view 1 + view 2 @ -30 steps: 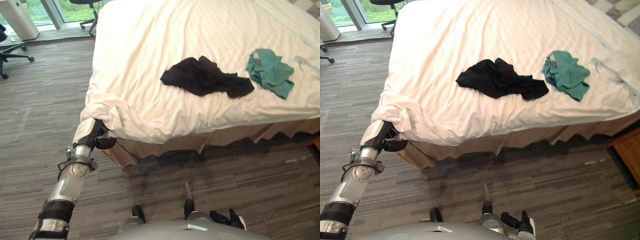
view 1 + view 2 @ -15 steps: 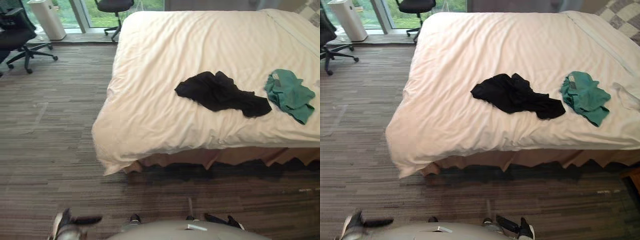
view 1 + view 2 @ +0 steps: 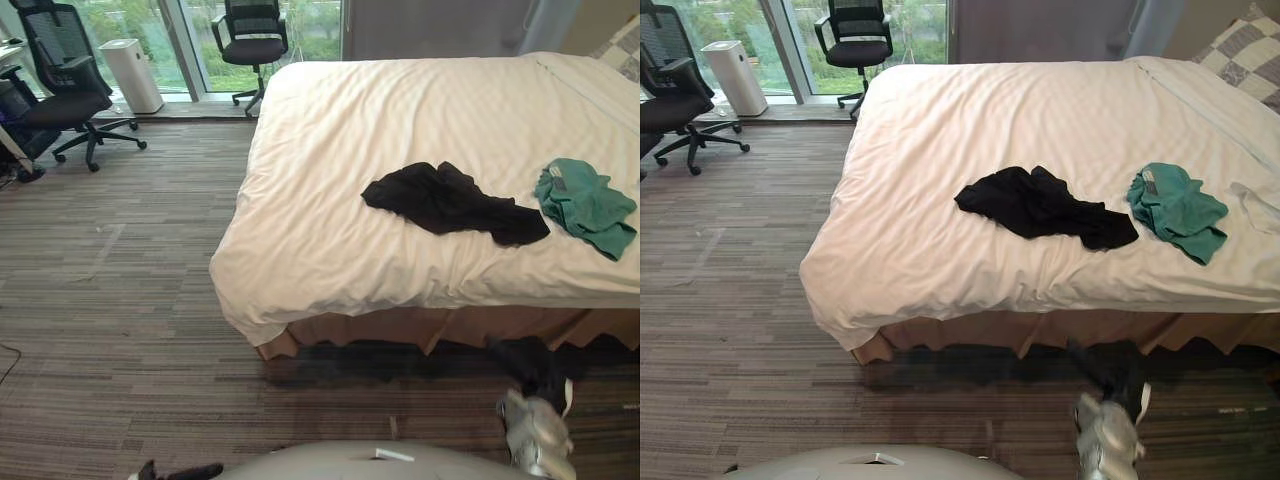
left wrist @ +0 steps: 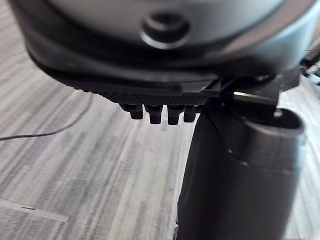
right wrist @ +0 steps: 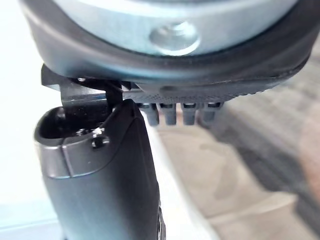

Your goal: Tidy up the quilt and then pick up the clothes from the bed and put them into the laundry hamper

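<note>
Quilt (image 3: 400, 110) released, flat | black garment (image 3: 450, 200), green garment (image 3: 585, 205) atop | chair (image 3: 252, 35) beyond

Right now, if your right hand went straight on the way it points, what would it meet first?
Probably the brown bed skirt, just under the hanging edge of the quilt: the right hand points at it from below. Depth is unclear, so this is tentative.

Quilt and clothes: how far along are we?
Done: the quilt lies smooth over the bed. In hand: nothing; the left robot hand and right robot hand are empty. Left: the black garment and green garment lie on the quilt, not yet picked up.
</note>
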Motion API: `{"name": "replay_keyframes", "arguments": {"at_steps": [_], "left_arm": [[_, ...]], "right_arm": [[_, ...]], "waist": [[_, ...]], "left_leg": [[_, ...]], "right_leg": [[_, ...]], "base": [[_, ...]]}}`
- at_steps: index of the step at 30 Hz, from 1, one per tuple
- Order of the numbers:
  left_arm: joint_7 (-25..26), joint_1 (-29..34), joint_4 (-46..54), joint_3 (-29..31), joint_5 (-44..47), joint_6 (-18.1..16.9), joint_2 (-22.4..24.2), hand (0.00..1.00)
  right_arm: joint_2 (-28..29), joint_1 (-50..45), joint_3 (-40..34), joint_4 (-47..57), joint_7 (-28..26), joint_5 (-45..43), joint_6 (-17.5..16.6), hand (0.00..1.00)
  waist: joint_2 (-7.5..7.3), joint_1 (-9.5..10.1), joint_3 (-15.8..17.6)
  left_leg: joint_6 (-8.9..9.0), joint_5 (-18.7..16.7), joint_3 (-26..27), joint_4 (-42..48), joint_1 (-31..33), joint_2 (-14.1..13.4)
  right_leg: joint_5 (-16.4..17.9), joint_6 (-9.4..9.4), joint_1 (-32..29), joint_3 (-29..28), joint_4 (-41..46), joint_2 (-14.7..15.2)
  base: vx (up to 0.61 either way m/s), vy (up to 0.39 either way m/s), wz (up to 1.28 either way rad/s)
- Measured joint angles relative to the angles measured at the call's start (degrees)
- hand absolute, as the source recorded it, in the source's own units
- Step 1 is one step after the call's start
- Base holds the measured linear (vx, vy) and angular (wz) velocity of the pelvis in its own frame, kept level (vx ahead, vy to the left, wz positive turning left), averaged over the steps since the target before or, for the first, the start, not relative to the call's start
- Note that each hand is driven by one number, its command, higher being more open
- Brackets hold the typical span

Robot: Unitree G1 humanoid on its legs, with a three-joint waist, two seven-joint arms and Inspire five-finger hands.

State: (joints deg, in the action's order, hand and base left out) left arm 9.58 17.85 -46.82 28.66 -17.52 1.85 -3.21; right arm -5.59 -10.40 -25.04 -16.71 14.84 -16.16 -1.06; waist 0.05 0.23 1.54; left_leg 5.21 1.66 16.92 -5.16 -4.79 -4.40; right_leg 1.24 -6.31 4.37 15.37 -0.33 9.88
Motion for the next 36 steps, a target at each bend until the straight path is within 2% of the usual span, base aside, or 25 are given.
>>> {"name": "replay_keyframes", "arguments": {"at_steps": [3, 5, 7, 11, 15, 18, 22, 24, 25, 27, 31, 34, 36], "left_arm": [[1.2, -0.5, 1.8, -4.2, 1.4, -0.7, 0.3, 1.00], [1.8, -0.6, 2.5, -6.2, 2.3, -0.9, 0.3, 1.00], [1.9, -0.6, 2.6, -7.4, 4.1, -1.8, 0.4, 1.00], [1.8, -0.5, 2.6, -10.5, 6.3, -2.1, 0.6, 1.00], [0.8, -0.4, 2.6, -13.3, 6.7, -3.4, 0.7, 1.00], [0.7, -1.4, 2.4, -13.9, 7.1, -4.1, 0.7, 1.00], [0.9, -4.2, 2.3, -13.8, 8.9, -4.2, 0.4, 1.00], [1.2, -6.1, 2.2, -13.0, 11.0, -4.3, 0.0, 1.00], [1.3, -6.3, 2.2, -12.9, 11.3, -4.3, -0.1, 1.00], [1.4, -7.1, 2.2, -11.7, 15.4, -4.7, -0.1, 1.00], [0.8, -10.2, 2.2, -11.5, 20.3, -5.6, 0.3, 1.00], [-0.1, -11.3, 2.5, -11.7, 22.6, -5.8, 0.4, 1.00], [-0.7, -12.2, 2.4, -12.3, 24.2, -6.0, 0.6, 1.00]], "right_arm": [[1.0, 1.8, 1.6, 9.0, 2.1, 4.3, -1.5, 0.00], [0.7, 4.5, 2.8, 11.8, 2.0, 7.0, -2.0, 0.00], [0.5, 6.8, 3.7, 14.1, 1.7, 7.0, -2.0, 0.00], [-5.5, 14.0, 8.3, 16.9, 0.2, 7.0, -2.3, 0.00], [-12.3, 24.3, 17.3, 17.0, -2.1, 6.9, -5.4, 0.00], [-14.5, 32.8, 27.2, 17.1, -4.2, 6.6, -7.2, 0.00], [-14.4, 43.5, 35.8, 12.8, -7.2, 6.3, -7.3, 0.00], [-13.9, 51.9, 38.3, 6.0, -7.4, 5.9, -7.1, 0.00], [-13.7, 52.8, 38.3, 5.4, -7.4, 5.7, -7.1, 0.00], [-12.0, 59.8, 38.2, 0.9, -7.1, 3.8, -6.9, 0.00], [-12.0, 69.3, 37.9, -4.0, -6.3, 2.8, -6.5, 0.00], [-12.0, 74.1, 37.6, -5.8, -5.3, 1.6, -6.4, 0.00], [-12.5, 76.8, 36.2, -8.4, -4.5, 1.3, -6.4, 0.00]], "waist": [[-0.04, -0.36, 0.0], [-0.01, -0.41, 0.2], [-0.60, -0.40, 0.6], [-1.69, -0.35, 1.8], [-2.27, 0.17, 2.8], [-2.46, 1.78, 4.6], [-3.05, 3.95, 7.6], [-4.72, 6.95, 10.5], [-4.91, 7.28, 11.0], [-5.97, 8.58, 14.4], [-4.76, 10.87, 20.2], [-3.54, 11.26, 23.5], [-2.50, 12.19, 25.4]], "left_leg": [[-0.03, 0.5, -0.6, 0.0, 0.3, 0.0], [-0.23, 0.6, -0.8, 0.3, 0.3, 0.1], [-0.28, 0.6, -1.0, 0.3, 0.4, 0.2], [-0.63, 0.4, -1.8, 0.3, 0.4, 0.8], [-0.88, 0.2, -2.3, 0.3, 0.2, 0.9], [-0.86, 0.1, -3.2, 0.3, 0.6, 0.8], [-1.08, 1.7, -5.5, 0.3, 3.5, 0.8], [-1.07, 2.8, -7.4, 0.4, 6.1, 0.8], [-1.07, 3.0, -7.8, 0.4, 6.4, 0.8], [-1.15, 3.8, -10.2, 0.6, 9.2, 0.8], [-1.37, 4.1, -14.4, 3.4, 15.0, 1.2], [-1.62, 5.0, -17.1, 4.2, 19.2, 1.7], [-1.69, 5.2, -18.1, 5.3, 22.3, 1.8]], "right_leg": [[-0.7, -0.38, -0.2, 0.0, 0.2, -0.1], [-0.8, -0.57, -0.1, 0.0, 0.2, -0.2], [-1.0, -0.81, 0.3, 0.0, -0.5, -0.4], [-1.6, -1.02, 1.3, 0.2, -1.6, -0.1], [-1.8, -1.26, 1.8, 0.2, -1.9, 0.0], [-1.8, -1.26, 1.7, 0.5, -1.9, -0.1], [-1.8, -1.22, -0.1, 2.6, -1.1, -0.2], [-2.1, -0.79, -1.7, 4.1, -1.0, -0.6], [-2.1, -0.78, -1.8, 4.4, -1.0, -0.7], [-2.3, -0.56, -3.0, 6.7, -1.0, -0.8], [-2.5, -0.32, -5.2, 10.7, -0.9, -0.3], [-2.5, -0.33, -7.5, 13.4, -0.6, 0.0], [-2.5, -0.34, -9.7, 14.6, 0.1, 0.0]], "base": [[0.06, -0.008, 0.07], [0.10, -0.009, 0.04], [0.08, -0.016, 0.04], [0.05, 0.015, 0.06], [-0.01, 0.006, 0.03], [-0.04, -0.012, 0.08], [-0.06, -0.022, 0.31], [-0.04, -0.017, 0.42], [-0.06, -0.028, 0.43], [-0.06, -0.023, 0.52], [-0.04, 0.010, 0.59], [-0.02, 0.029, 0.51], [-0.02, 0.035, 0.34]]}}
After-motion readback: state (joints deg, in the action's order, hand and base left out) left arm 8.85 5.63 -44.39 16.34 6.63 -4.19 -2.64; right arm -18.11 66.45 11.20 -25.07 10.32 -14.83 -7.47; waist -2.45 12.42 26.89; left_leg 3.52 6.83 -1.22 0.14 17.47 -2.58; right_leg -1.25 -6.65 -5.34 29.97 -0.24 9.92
